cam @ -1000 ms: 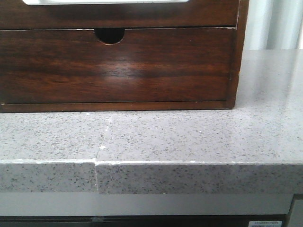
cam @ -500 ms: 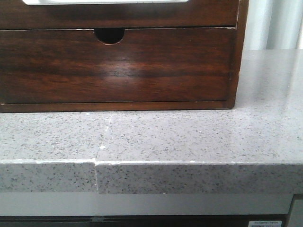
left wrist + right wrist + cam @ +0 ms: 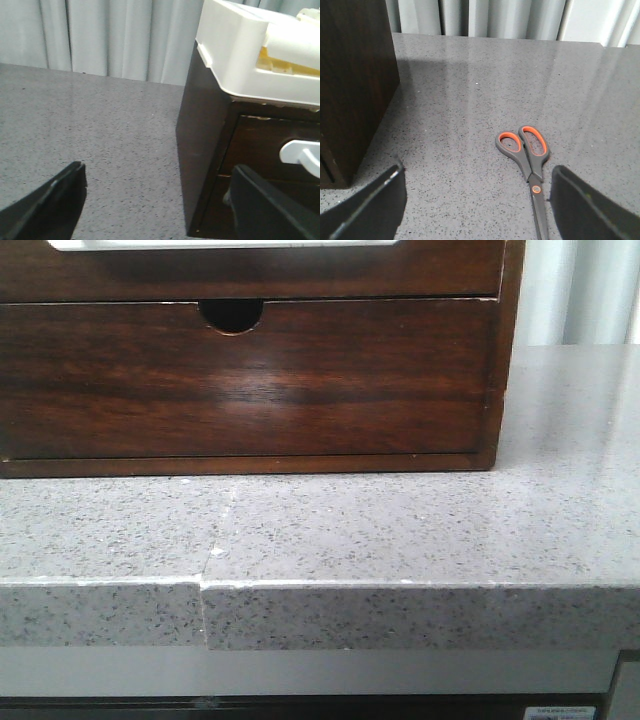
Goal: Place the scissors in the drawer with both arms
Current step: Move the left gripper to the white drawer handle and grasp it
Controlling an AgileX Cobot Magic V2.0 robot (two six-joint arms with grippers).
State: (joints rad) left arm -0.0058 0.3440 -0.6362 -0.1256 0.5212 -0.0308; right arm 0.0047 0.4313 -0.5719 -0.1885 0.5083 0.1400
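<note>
In the front view neither arm shows, and the drawer (image 3: 280, 270) is cut off by the upper frame edge: only the lower strip of its glossy dark brown front and a sliver of the white in its cutout are visible. Below it sits the second drawer front (image 3: 250, 380) with a small half-round finger notch. The scissors do not appear in this view.

In the right wrist view the scissors (image 3: 529, 167) lie flat on the speckled grey desk (image 3: 470, 100), closed, with the tips running out of the frame. They are grey, with orange lining inside both finger loops and an orange dot at the pivot. They lie between the two dark fingers of the right end effector (image 3: 477, 200), nearer one finger than the other, touching neither. The fingers are spread wide and hold nothing. The dark side of the cabinet (image 3: 355, 85) stands well apart from the scissors.

In the left wrist view the left end effector (image 3: 157, 200) is also spread wide and empty, close to the cabinet's corner. A white tray (image 3: 250, 55) rests on top of the cabinet; its contents are blurred, pale and yellowish. A white shape (image 3: 302, 152) shows at a drawer front, but the frame edge cuts it off.
</note>
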